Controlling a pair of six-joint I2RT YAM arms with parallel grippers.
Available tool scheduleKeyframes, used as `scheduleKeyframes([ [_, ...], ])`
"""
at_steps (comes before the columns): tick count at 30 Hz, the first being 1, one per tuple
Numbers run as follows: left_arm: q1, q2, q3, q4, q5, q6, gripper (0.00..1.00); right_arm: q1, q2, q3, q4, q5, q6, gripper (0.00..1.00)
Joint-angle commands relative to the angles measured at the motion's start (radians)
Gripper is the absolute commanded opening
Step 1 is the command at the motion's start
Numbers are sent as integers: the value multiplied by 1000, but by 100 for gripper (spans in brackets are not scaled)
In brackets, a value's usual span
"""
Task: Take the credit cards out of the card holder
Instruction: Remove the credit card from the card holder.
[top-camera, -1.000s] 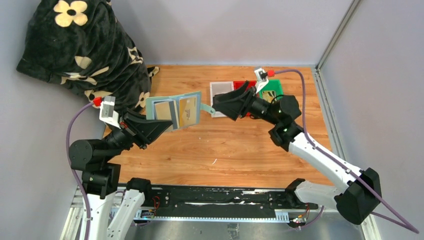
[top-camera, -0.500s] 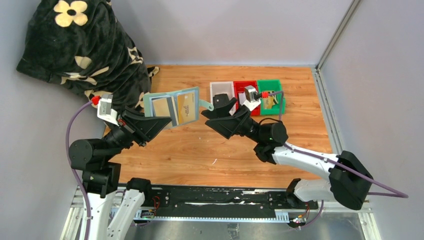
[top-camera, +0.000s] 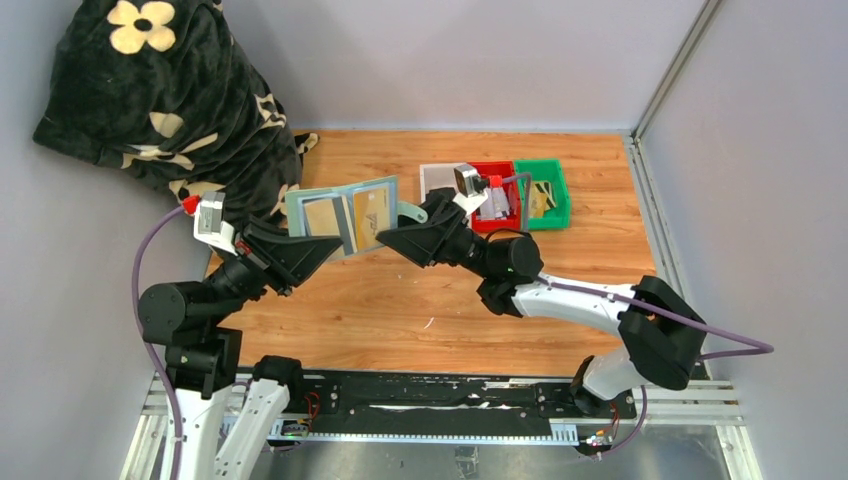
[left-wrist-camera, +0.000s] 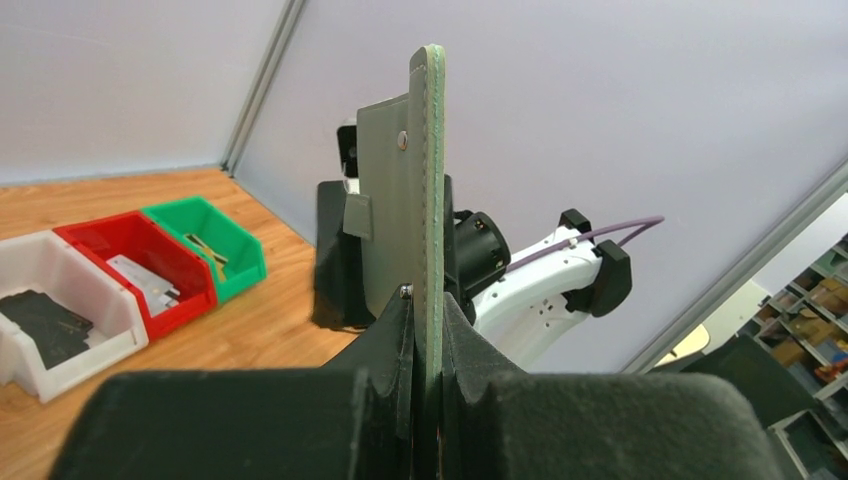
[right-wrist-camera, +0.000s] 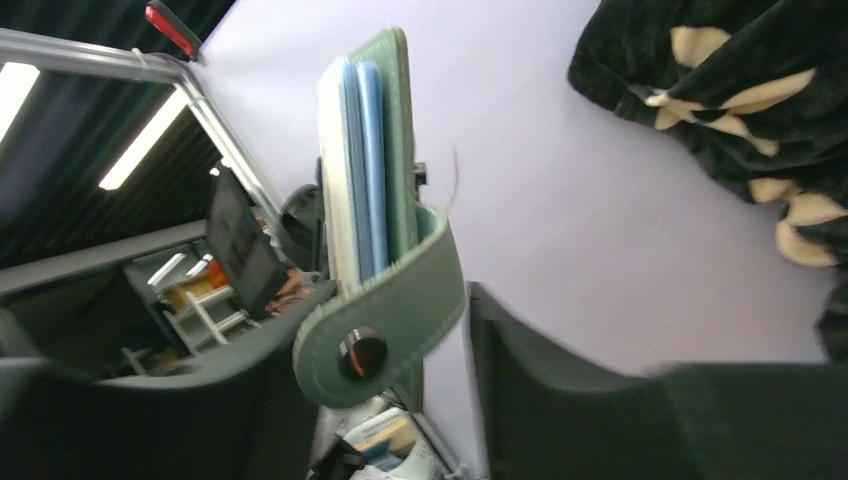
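Note:
The sage-green card holder (top-camera: 300, 200) hangs open above the table, its left edge pinched in my shut left gripper (top-camera: 336, 243). Its pale pockets hold a white card with a dark stripe (top-camera: 326, 215) and a tan-gold card (top-camera: 372, 214). The closing tab (top-camera: 412, 211) sticks out to the right. My right gripper (top-camera: 392, 238) is open at the holder's right edge. In the right wrist view the tab (right-wrist-camera: 385, 320) with its snap lies between the open fingers (right-wrist-camera: 560, 390). In the left wrist view the holder (left-wrist-camera: 432, 180) shows edge-on, clamped in the gripper (left-wrist-camera: 428, 325).
Three small bins stand at the back right: white (top-camera: 436, 175), red (top-camera: 502, 170) and green (top-camera: 548, 168), with small items inside. A black wallet (left-wrist-camera: 42, 314) lies in the white bin. A black flowered blanket (top-camera: 170, 90) fills the back left corner.
My right arm has swung left from over the bins to the card holder, and its open jaws now sit at the holder's right edge. The left gripper has held the holder nearly still.

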Motion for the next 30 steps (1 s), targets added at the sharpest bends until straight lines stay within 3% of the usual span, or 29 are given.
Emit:
scheduleKeyframes([
  [1, -6, -26, -34, 17, -10, 32, 0, 7, -3, 46, 79, 9, 26, 33],
  [2, -6, -29, -34, -24, -12, 59, 0, -2, -10, 44, 65, -4, 33, 18],
  [3, -6, -30, -31, -78, -16, 98, 7, -11, -21, 41, 44, -16, 35, 4],
  [4, -6, -30, -26, -125, -14, 152, 18, -26, -40, 33, 17, -33, 35, 0],
  [5, -6, -30, -19, -167, -6, 189, 35, -38, -61, 27, -19, -56, 30, 0],
  [9, -6, -16, 41, -346, 29, 368, 66, -105, -167, 47, -329, -234, -84, 0],
  [12, -6, 27, 150, -502, 75, 512, 82, -129, -231, 198, -969, -405, -437, 0],
  [15, -6, 78, 253, -663, 116, 652, 86, -132, -225, 412, -1523, -428, -785, 0],
  [18, -6, 104, 317, -746, 121, 742, 87, -136, -184, 539, -1812, -452, -962, 0],
  [25, -6, 97, 311, -770, 170, 856, 81, -131, -61, 796, -2202, -543, -1202, 0],
  [30, -6, 123, 245, -784, 254, 908, 76, -79, 30, 940, -2342, -542, -1296, 0],
])
